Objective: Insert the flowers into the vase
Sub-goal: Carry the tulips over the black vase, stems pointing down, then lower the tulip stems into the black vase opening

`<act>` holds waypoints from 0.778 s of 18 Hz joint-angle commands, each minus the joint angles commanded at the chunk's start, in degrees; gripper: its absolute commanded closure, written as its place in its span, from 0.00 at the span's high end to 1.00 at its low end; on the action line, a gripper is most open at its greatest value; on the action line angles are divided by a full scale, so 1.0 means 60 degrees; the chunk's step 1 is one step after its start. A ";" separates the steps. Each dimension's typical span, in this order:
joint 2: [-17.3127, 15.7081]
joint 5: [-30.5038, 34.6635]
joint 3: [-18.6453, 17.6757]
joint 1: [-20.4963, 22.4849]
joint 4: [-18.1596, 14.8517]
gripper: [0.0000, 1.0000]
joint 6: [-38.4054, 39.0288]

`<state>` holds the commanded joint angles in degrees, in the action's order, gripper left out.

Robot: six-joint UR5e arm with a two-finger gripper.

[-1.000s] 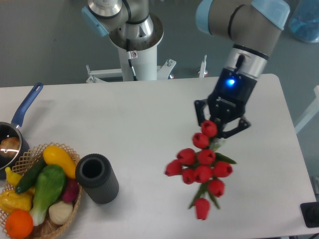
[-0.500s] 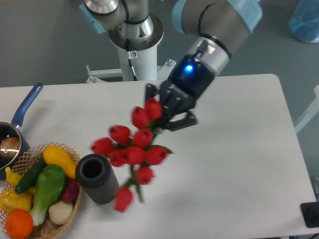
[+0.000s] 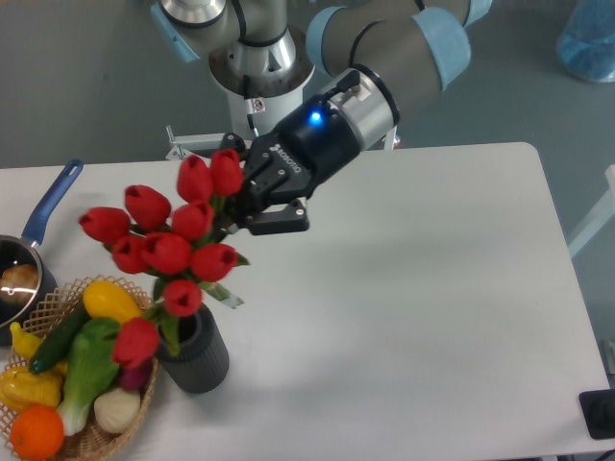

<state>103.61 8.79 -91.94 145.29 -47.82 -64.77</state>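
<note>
And there were the flowers (image 3: 168, 252), red tulip heads fanned wide, hanging right above the vase (image 3: 195, 348)! The landmark was that dark ribbed cylinder standing upright on the white table (image 3: 432, 288). The lowest buds drooped over its mouth, one red head lying just to its left across the rim side, and green leaves and stems dipped toward the opening; whether any stem was truly inside, I couldn't tell, because the blooms covered the mouth. Up and to the right of the vase, the gripper (image 3: 240, 197) held the bunch, its black fingers closed tight on the stems behind the topmost two buds, with the arm slanting up and away to the right, a blue light glowing on its wrist. Just left of the vase, touching or nearly so, sat the wicker basket (image 3: 96, 432) piled with vegetables and fruit. Farther left again, at the table's edge, lay the blue-handled saucepan (image 3: 34, 250).
</note>
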 joint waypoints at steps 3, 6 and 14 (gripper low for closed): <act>0.0455 0.0015 0.0235 -0.0454 0.0264 0.00 -0.0015; 0.0646 0.0015 0.0250 -0.0761 0.0264 0.00 0.0000; 0.0792 0.0044 0.0104 -0.0895 0.0264 0.00 0.0000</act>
<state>108.37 9.05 -91.32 139.92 -46.23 -64.77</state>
